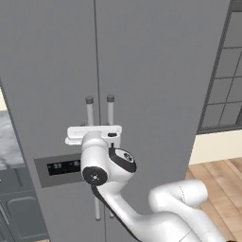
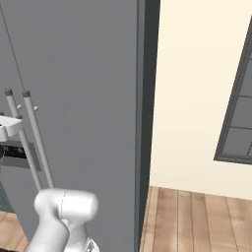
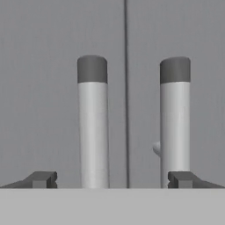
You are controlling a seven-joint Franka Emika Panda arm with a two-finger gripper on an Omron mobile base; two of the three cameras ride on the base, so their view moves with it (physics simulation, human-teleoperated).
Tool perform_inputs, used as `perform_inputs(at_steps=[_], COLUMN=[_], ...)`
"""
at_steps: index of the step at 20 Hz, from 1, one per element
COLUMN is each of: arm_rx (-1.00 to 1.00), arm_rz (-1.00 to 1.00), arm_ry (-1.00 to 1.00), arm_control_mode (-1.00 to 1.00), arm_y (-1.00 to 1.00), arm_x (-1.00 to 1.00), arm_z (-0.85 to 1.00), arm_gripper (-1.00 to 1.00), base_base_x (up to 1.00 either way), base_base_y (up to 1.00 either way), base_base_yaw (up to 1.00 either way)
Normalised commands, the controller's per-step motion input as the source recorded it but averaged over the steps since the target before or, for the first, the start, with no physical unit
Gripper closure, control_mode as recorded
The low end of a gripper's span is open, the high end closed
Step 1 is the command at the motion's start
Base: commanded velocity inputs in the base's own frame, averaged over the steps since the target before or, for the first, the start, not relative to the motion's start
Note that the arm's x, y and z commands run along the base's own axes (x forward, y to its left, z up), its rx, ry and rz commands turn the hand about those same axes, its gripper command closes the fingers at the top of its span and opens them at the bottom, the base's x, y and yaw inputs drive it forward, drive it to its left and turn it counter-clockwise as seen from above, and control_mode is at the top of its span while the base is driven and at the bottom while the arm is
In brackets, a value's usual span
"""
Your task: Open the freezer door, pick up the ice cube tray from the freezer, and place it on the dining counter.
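Note:
The freezer door (image 1: 47, 71) is the left grey door, shut, with a dark dispenser panel (image 1: 59, 168) low on it. Its silver bar handle (image 1: 90, 111) stands beside the plain right door's handle (image 1: 110, 109), either side of the seam. My gripper (image 1: 93, 133) is held up against the two handles, just below their tops. In the hand view the gripper (image 3: 114, 179) is open; the freezer door's handle (image 3: 92, 127) rises between the fingertips, and the other handle (image 3: 175, 127) stands at the right fingertip (image 3: 186, 179). The freezer, the ice cube tray and the dining counter are hidden.
The plain grey door (image 1: 151, 71) fills the right half of the fridge. A marble counter (image 1: 8, 142) over dark cabinets adjoins the fridge on the left. To the right are a cream wall (image 2: 197, 74), a dark-framed window (image 2: 241, 118) and wooden floor (image 2: 197, 221).

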Motion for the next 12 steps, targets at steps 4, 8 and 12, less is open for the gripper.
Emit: perform_inputs(at_steps=[4, 8, 12], arm_rx=[0.00, 0.00, 0.00], arm_rz=[0.00, 0.00, 0.00], arm_ry=[0.00, 0.00, 0.00], arm_control_mode=[-1.00, -1.00, -1.00], arm_y=[0.00, 0.09, 0.16], arm_x=[0.28, 0.27, 0.22], arm_z=[-0.14, -0.15, -0.13], arm_gripper=[-1.00, -1.00, -1.00], base_base_x=[0.00, 0.00, 0.00], base_base_y=[0.00, 0.00, 0.00], base_base_yaw=[0.00, 0.00, 0.00])
